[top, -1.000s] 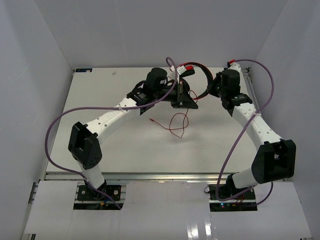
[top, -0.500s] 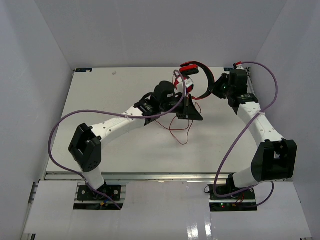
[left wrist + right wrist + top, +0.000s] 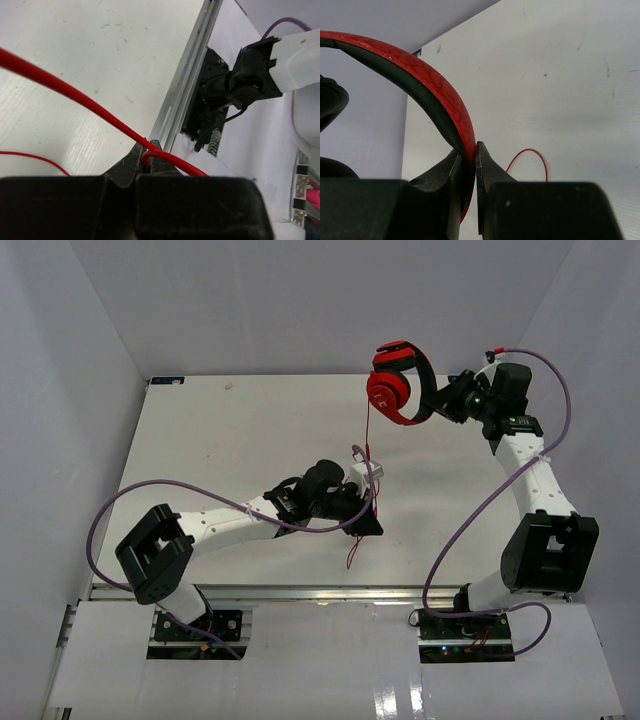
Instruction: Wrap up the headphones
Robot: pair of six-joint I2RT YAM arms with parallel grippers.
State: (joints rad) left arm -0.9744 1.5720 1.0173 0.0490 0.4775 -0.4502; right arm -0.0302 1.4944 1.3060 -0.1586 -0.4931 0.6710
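Note:
The red headphones (image 3: 396, 388) hang in the air at the back right, ear cups together. My right gripper (image 3: 437, 403) is shut on the black-and-red headband (image 3: 451, 111) and holds them up. The thin red cable (image 3: 367, 436) runs straight down from the cups to my left gripper (image 3: 372, 518), which sits low over the table's front middle. In the left wrist view my left gripper (image 3: 146, 154) is shut on the cable (image 3: 75, 95), which bends over the tips. A loop of the cable hangs below it.
Purple arm cables (image 3: 120, 502) loop out at the left and at the right (image 3: 520, 475). The white table (image 3: 230, 440) has a metal front rail (image 3: 182, 85). Grey walls close in on three sides.
My right gripper lifted the headphones a little higher. My left gripper moved toward the front edge with the cable, drawing it taut.

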